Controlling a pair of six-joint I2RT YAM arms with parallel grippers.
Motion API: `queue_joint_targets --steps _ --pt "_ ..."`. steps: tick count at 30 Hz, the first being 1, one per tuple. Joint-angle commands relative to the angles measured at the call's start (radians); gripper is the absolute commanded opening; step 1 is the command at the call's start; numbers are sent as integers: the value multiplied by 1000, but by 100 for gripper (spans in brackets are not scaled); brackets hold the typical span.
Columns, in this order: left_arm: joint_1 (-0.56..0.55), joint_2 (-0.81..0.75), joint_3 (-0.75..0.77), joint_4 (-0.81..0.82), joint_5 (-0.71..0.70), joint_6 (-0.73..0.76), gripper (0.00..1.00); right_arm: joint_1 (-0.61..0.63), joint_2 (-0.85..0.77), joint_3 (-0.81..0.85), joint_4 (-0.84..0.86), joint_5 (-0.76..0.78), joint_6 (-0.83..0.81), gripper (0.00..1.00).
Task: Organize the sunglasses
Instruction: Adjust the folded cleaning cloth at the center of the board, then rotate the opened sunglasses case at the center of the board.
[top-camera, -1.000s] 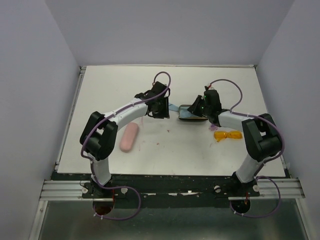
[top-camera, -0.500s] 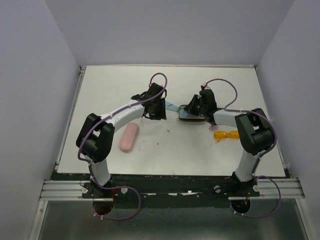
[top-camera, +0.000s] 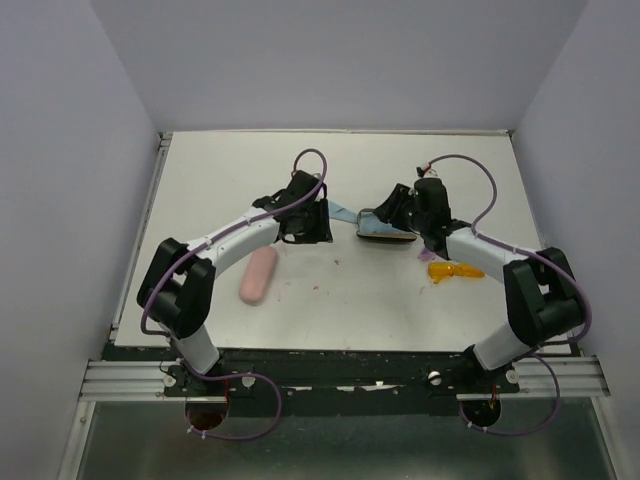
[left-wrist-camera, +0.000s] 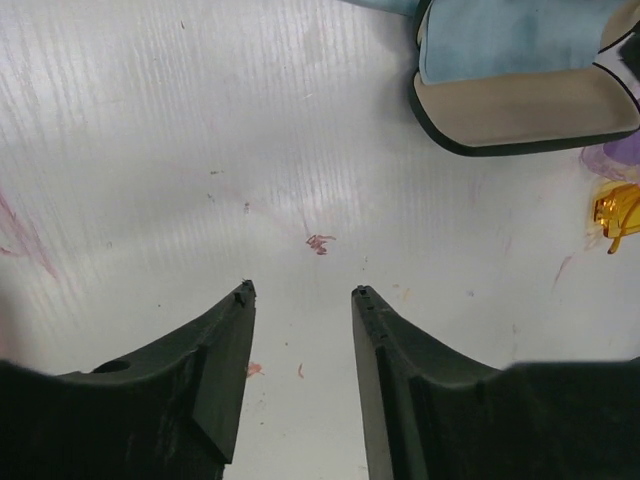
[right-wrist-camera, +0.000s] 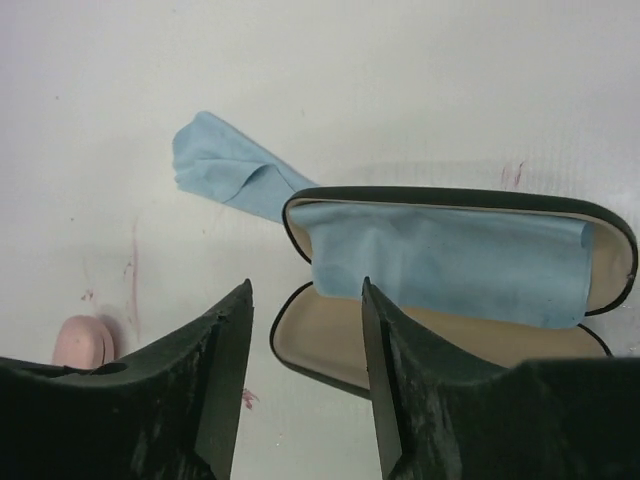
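The orange sunglasses (top-camera: 455, 270) lie on the table right of centre and show at the right edge of the left wrist view (left-wrist-camera: 618, 208). The pale pink-purple sunglasses (left-wrist-camera: 622, 155) show only partly, just beyond them, next to the open black case (top-camera: 385, 230). My right gripper (top-camera: 397, 208) is open and empty over the case's left end (right-wrist-camera: 305, 285). A light blue cloth (right-wrist-camera: 450, 260) lies inside the case (right-wrist-camera: 330, 350). My left gripper (top-camera: 308, 222) is open and empty above bare table (left-wrist-camera: 302, 290), left of the case (left-wrist-camera: 520, 110).
A shut pink case (top-camera: 258, 274) lies at the left of the table, its end showing in the right wrist view (right-wrist-camera: 82, 340). A second light blue cloth (right-wrist-camera: 225, 165) (top-camera: 343, 213) lies on the table between the grippers. Grey walls enclose the table.
The left gripper has drawn back a little to the left. The right arm's elbow has swung out to the right while its gripper stays over the black case. Both are opening wider.
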Motion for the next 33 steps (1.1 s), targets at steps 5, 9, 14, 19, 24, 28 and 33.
queue_joint_targets --steps 5,9,14,19,24,28,33 --pt "2 -182 -160 58 48 -20 80 -17 -95 39 -185 140 -67 83" --pt "4 -325 -286 84 30 -39 99 -39 -28 123 -182 168 -103 100" --pt "2 -501 -431 128 13 -43 99 -109 136 270 -187 26 -101 100" --pt "2 -590 -503 139 -2 -39 99 -157 275 388 -248 -116 -87 97" --pt "2 -612 -514 148 -13 -39 99 -160 299 376 -251 -160 -78 96" --pt "2 -600 -506 158 -2 -34 99 -159 281 337 -253 -190 -74 95" --pt "1 -586 -503 168 11 -36 99 -160 250 292 -256 -179 -66 95"
